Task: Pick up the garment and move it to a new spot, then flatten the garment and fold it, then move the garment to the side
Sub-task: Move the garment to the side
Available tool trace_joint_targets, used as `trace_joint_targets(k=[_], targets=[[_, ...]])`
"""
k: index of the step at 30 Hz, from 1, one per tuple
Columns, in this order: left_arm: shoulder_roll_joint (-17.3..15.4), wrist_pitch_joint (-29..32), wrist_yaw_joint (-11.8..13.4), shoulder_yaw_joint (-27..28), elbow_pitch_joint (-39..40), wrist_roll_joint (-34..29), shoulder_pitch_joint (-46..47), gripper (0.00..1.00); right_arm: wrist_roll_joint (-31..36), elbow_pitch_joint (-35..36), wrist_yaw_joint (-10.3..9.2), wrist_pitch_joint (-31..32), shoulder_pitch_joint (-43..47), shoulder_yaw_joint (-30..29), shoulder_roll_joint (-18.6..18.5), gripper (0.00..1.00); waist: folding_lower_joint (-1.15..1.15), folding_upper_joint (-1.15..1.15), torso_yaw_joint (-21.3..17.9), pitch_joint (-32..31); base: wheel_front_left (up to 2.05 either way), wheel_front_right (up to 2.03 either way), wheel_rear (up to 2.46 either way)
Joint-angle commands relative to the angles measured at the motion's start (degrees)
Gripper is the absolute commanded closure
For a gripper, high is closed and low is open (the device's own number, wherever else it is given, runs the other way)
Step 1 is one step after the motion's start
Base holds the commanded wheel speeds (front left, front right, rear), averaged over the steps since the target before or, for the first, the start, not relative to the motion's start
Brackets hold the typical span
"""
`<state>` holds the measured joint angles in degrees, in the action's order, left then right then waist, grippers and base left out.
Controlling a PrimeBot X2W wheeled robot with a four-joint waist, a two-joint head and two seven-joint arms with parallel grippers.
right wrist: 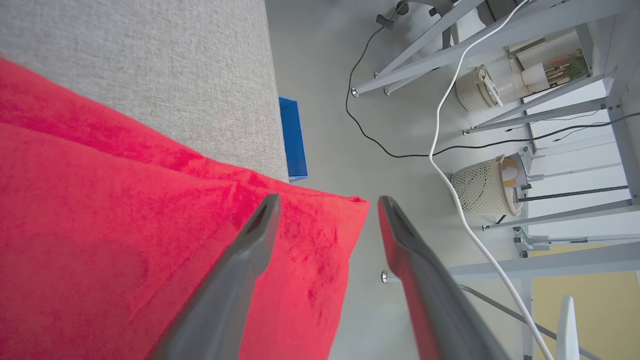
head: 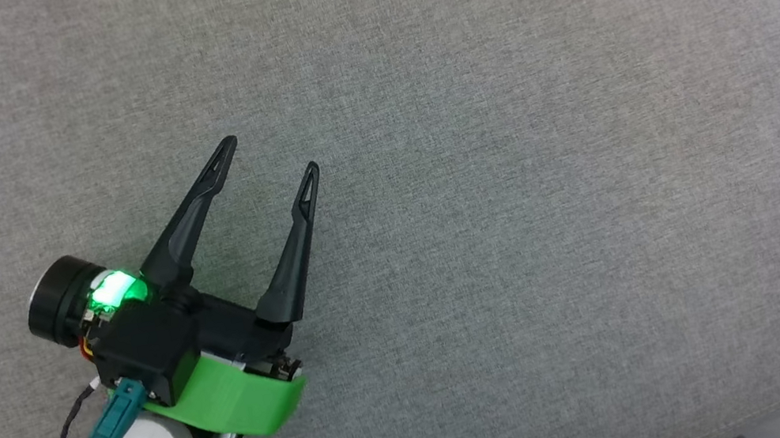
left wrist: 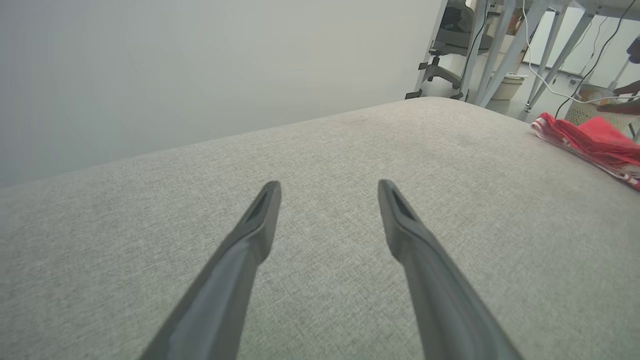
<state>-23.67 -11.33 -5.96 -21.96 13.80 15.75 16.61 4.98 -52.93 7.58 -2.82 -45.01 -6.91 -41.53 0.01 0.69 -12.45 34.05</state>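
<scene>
The garment [right wrist: 125, 240] is red cloth lying on the grey padded surface [right wrist: 150, 65], with one corner hanging past the surface's edge over the floor. My right gripper [right wrist: 330, 199] is open just above that corner; one finger is over the cloth, the other over the floor. In the left wrist view the garment [left wrist: 595, 137] is a crumpled red heap with striped trim at the far right edge of the surface [left wrist: 350, 145]. My left gripper [head: 269, 156] hovers open and empty over bare grey fabric [head: 545, 143], far from the garment; its fingers are spread wide in its own wrist view [left wrist: 328, 186].
A blue box [right wrist: 292, 135] stands on the floor against the surface's side. Beyond it are grey table legs [right wrist: 400, 70], a white cable [right wrist: 440, 125], a black cable and wicker baskets [right wrist: 482, 187]. A pale wall [left wrist: 200, 60] rises behind the surface.
</scene>
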Motion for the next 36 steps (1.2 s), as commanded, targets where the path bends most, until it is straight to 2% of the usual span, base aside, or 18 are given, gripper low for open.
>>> trace_joint_targets(k=[1, 8, 13, 20, 26, 31, 36], targets=[[0.6, -0.8, 0.3, -0.1, -0.9, 0.3, 0.5, 0.0, 0.3, -0.2, -0.09, -1.1, -1.3, 0.1, 0.2, 0.0, -0.01, -0.69, 0.6, -3.4, 0.0, 0.0, 0.0], [3.3, -3.0, 0.7, 0.3, -6.3, 2.3, -1.6, 0.0, -2.2, 2.6, -0.09, -6.6, -2.5, 2.7, 2.1, 0.0, -0.01, -0.69, 2.7, -12.4, 0.0, 0.0, 0.0], [4.8, -3.5, 1.5, 2.3, -9.9, 3.3, -4.5, 0.0, -9.1, 10.7, -0.09, -8.4, -0.3, 5.5, 6.1, 0.0, -0.01, -0.69, 4.9, -19.4, 0.0, 0.0, 0.0], [7.1, -3.6, 3.2, 7.0, -11.9, 4.2, -9.0, 0.0, -18.1, 30.8, -0.09, -5.9, 11.6, 7.0, 13.5, 0.0, -0.01, -0.69, 8.6, -26.6, 0.0, 0.0, 0.0], [8.9, -3.7, 3.8, 9.5, -14.2, 5.3, -12.2, 0.0, -20.0, 46.0, -0.09, -3.7, 23.8, 4.6, 21.0, 0.0, -0.01, -0.69, 11.4, -29.6, 0.0, 0.0, 0.0], [9.8, -3.7, 3.6, 10.8, -16.0, 4.6, -13.7, 0.0, -19.8, 53.6, -0.09, -4.0, 32.4, 3.4, 28.0, 0.0, -0.01, -0.69, 12.9, -30.8, 0.0, 0.0, 0.0], [11.4, -3.7, 2.9, 12.3, -18.4, 3.9, -14.9, 0.0, -20.1, 55.5, -0.09, -6.5, 39.3, 2.6, 34.2, 0.0, -0.01, -0.69, 13.9, -32.0, 0.0, 0.0, 0.0]])
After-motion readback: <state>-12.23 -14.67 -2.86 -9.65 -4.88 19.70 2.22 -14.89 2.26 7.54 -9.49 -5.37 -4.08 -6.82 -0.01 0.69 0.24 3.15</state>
